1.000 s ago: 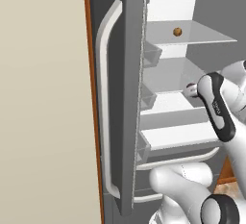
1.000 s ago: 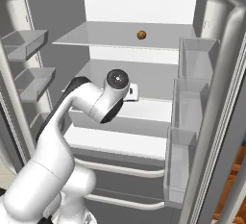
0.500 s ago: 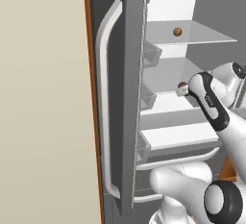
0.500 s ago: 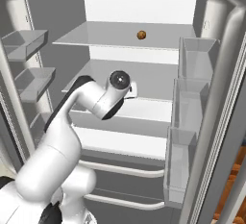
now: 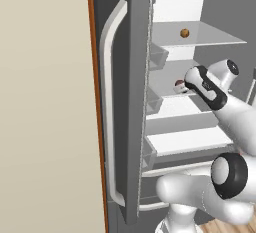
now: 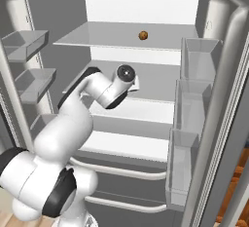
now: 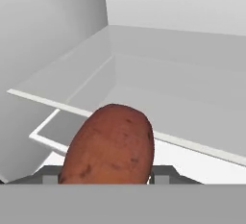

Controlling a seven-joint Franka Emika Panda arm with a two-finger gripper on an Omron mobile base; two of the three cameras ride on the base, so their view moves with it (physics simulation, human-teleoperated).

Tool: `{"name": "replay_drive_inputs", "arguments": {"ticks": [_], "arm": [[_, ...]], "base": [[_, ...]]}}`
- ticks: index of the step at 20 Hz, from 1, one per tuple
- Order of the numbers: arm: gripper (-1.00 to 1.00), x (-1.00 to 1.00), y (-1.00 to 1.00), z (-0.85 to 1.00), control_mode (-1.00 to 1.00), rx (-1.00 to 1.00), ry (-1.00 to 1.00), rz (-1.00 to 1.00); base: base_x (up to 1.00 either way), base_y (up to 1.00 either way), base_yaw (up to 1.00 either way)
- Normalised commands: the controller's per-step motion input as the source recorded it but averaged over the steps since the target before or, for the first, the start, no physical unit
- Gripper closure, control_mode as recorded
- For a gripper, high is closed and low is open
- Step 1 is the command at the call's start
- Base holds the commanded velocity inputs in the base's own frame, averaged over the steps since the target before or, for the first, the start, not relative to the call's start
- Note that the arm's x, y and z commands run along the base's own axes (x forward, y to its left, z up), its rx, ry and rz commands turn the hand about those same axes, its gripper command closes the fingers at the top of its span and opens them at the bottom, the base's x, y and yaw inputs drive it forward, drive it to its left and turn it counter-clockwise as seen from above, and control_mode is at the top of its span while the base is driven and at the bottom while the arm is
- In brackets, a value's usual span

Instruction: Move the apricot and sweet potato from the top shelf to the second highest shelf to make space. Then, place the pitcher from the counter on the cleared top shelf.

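Observation:
The apricot [image 5: 184, 32] [image 6: 143, 35], a small orange-tan ball, sits alone on the top shelf [image 5: 215, 39] [image 6: 97, 38] of the open fridge. The red-brown sweet potato [image 7: 110, 146] [image 5: 179, 84] is clamped between my gripper's [image 7: 108, 177] [image 5: 182, 87] two fingers. I hold it just over the front part of the second highest shelf [image 5: 167, 97] [image 6: 160, 82] [image 7: 158, 88]. In the right base view my wrist [image 6: 125, 73] covers the hand. The pitcher and the counter are out of view.
The left fridge door with its long white handle [image 5: 112, 107] stands open close to my arm. Grey door bins [image 6: 192, 99] line the right door and more bins [image 6: 26, 43] the left one. Lower shelves [image 6: 126, 143] lie beneath.
My hand has pushed a little further into the fridge and slightly up, still holding the sweet potato, which now peeks out past the hand in the left base view. The apricot has stayed put.

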Motion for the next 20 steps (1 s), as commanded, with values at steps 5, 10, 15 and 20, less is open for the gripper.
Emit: {"name": "replay_drive_inputs", "arguments": {"ticks": [5,10,15,20], "arm": [[1.0,0.55,0.08,-0.13,-1.0,0.0,0.0,0.01],[1.0,0.39,0.0,-0.25,-1.0,0.0,0.0,0.0],[1.0,0.37,0.0,-0.35,-1.0,0.0,0.0,0.0],[1.0,0.47,0.0,-0.27,-1.0,0.0,0.0,0.0]], "base": [[0.0,0.0,0.0],[0.0,0.0,0.0],[0.0,0.0,0.0],[0.0,0.0,0.0]]}}
